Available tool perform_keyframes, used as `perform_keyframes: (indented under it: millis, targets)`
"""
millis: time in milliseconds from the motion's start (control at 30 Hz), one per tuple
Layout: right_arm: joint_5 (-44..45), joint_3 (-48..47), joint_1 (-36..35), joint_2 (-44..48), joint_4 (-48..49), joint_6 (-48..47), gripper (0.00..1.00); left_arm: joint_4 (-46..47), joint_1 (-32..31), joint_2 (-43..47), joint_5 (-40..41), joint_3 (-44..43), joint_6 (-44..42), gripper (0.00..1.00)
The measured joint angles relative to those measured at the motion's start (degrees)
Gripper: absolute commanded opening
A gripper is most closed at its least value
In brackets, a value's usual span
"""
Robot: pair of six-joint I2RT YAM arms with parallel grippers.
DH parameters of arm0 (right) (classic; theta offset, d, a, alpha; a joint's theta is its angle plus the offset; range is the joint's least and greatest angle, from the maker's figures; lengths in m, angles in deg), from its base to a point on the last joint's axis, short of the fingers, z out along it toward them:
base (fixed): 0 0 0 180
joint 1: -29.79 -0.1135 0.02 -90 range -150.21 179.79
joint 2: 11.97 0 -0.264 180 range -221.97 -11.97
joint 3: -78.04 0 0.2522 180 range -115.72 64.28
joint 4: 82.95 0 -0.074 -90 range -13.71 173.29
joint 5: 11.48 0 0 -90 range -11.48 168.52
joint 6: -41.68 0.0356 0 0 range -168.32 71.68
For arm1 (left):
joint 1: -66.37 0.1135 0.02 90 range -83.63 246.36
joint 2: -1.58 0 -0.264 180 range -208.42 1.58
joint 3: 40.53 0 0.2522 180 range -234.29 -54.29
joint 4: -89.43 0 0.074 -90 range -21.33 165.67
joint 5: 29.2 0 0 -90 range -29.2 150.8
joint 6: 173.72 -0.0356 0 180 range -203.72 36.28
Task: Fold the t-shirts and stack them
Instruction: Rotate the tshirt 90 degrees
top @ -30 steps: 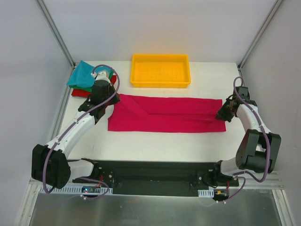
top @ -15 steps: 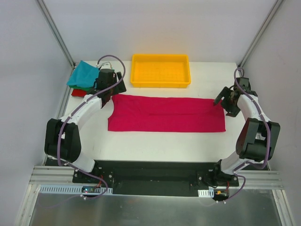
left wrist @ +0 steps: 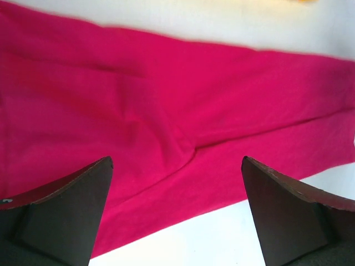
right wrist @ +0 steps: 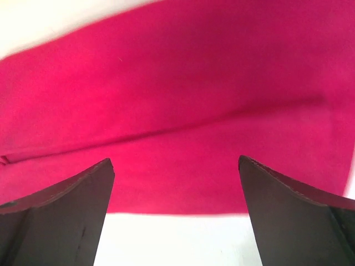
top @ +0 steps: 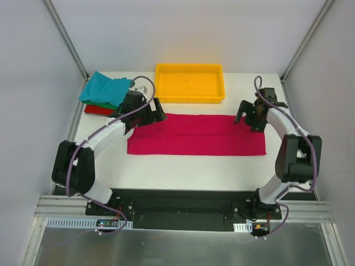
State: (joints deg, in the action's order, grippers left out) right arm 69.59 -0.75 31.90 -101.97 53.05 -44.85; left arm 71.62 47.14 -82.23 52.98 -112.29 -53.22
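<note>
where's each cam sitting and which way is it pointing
Top external: above and behind the arms, looking down at the table with the magenta t-shirt, yellow tray and folded t-shirts. It shows both arms, the left hand and the right hand.
Left wrist: on the left arm, looking down past its open fingers at the magenta t-shirt.
Right wrist: on the right arm, looking down the same way past its open fingers.
Shared: all three views show the magenta t-shirt.

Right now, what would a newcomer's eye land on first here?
The magenta shirt, folded into a long band across the middle. Behind it sits the yellow tray; a teal-topped stack of folded tees fills the far left corner. The left end effector and right end effector hang open over the band's two ends.
</note>
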Motion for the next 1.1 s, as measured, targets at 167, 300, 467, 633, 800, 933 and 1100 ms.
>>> perform_keyframes:
  millis: [167, 300, 467, 633, 800, 933, 1100]
  targets:
    - [-2.19, -10.54, -5.11, -14.19, 1.11, -1.51, 0.96, 0.26, -0.68, -10.32, -4.20, 0.00, 3.48, 0.99]
    - [-2.49, -11.47, -7.04, -17.55, 0.90, -1.70, 0.96, 0.04, -0.55, -16.33, -5.53, -0.26, 5.66, 0.99]
    - [-1.92, -3.56, -6.97, -14.73, 2.56, -1.99, 0.96, 0.76, -0.46, -16.39, -5.68, -0.50, 6.62, 0.99]
    - [-2.49, 12.09, -6.86, -1.62, 5.09, -1.33, 0.96, 0.35, -0.46, -17.51, -5.70, -1.79, 7.30, 0.99]
    - [-4.28, 23.52, -8.79, 10.05, 6.78, 1.22, 0.96, -1.22, -0.63, -21.51, -5.64, -7.13, 7.67, 0.99]
    - [-3.93, 26.93, -12.81, 14.64, 5.86, 3.06, 0.96, -2.71, -0.66, -25.94, -5.60, -13.35, 7.61, 0.99]
    - [0.81, 24.33, -13.22, 14.95, 0.55, 3.80, 0.96, -4.48, -0.68, -28.70, -4.68, -17.92, 6.10, 0.99]
